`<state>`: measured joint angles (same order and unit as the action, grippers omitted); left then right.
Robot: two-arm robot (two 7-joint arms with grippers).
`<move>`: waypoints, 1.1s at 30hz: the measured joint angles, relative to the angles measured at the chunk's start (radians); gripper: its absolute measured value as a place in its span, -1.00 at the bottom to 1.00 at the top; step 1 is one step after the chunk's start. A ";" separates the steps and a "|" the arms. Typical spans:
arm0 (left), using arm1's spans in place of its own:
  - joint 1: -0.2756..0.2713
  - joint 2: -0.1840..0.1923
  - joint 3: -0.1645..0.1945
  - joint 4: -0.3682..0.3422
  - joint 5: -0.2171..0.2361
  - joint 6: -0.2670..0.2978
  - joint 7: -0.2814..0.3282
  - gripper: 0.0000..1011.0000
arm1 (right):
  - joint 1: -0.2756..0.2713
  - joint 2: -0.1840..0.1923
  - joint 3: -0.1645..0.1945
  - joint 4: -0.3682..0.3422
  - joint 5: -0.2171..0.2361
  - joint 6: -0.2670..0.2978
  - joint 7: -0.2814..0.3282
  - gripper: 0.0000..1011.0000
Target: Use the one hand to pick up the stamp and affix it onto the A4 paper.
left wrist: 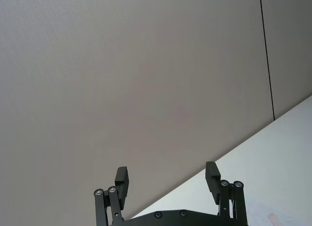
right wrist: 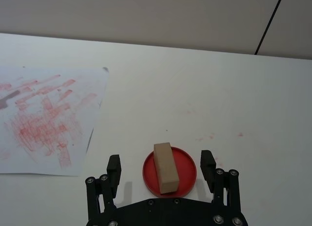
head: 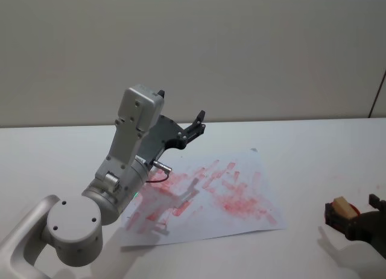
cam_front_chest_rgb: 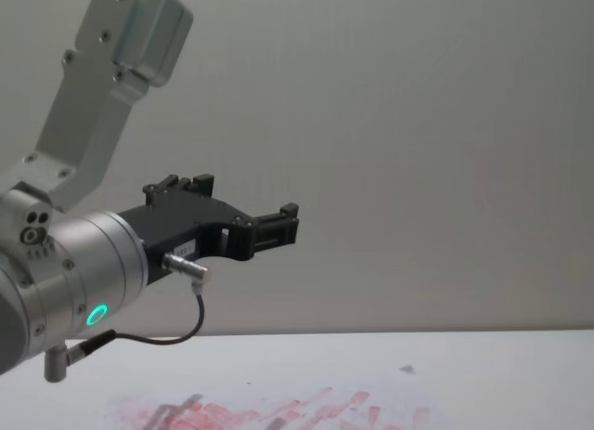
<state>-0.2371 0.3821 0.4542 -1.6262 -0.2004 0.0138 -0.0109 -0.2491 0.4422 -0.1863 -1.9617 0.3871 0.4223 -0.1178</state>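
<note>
Though the plain matte wall (head: 241,50) looms behind everything, it is the smooth white tabletop (head: 313,152) that carries the work, marked by a few faint red specks off to the right. Over its left side rises the left arm (head: 129,152), built of rounded silver-grey joints and a boxy pale link, with a small green ring light (cam_front_chest_rgb: 96,314) and a thin black cable (cam_front_chest_rgb: 158,337) looping from a metal plug. Beneath and beyond it the A4 paper (head: 241,194) lies flat and slightly askew, a white sheet crowded with smeared red-pink rectangular prints and a couple of grey smudges. The left gripper (left wrist: 166,171), black and angular with bolted linkages, is held well above the table and aimed up toward the wall, its two fingers spread wide with nothing between them. At the table's right edge, well apart from the sheet, the right gripper (right wrist: 161,160) hangs with its blocky black fingers (right wrist: 114,166) parted, one on either side of a round red ink pad (right wrist: 185,179). On that glossy disc rests the stamp (right wrist: 165,167), a plain tan wooden block, oblong with squared edges, lying lengthwise between the fingers with a clear gap on both sides, so nothing grips it.
</note>
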 joint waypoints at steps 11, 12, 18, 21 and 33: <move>0.000 0.000 0.000 0.000 0.000 0.000 0.000 0.98 | 0.025 0.007 0.010 0.019 -0.010 0.068 0.024 0.98; 0.000 0.000 0.000 0.000 0.000 0.000 0.000 0.98 | 0.032 0.007 0.010 0.025 -0.013 0.077 0.034 0.98; 0.000 0.000 0.000 0.000 0.000 0.000 0.000 0.98 | 0.065 0.001 0.009 0.052 -0.021 0.113 0.082 0.98; 0.000 0.000 0.000 0.000 0.000 0.000 0.000 0.98 | 0.089 -0.004 0.006 0.074 -0.024 0.139 0.114 0.98; 0.000 0.000 0.000 0.000 0.000 0.000 0.000 0.98 | 0.142 -0.020 0.000 0.124 -0.031 0.192 0.184 0.77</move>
<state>-0.2371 0.3821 0.4542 -1.6262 -0.2004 0.0138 -0.0109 -0.1070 0.4226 -0.1868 -1.8375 0.3560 0.6143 0.0660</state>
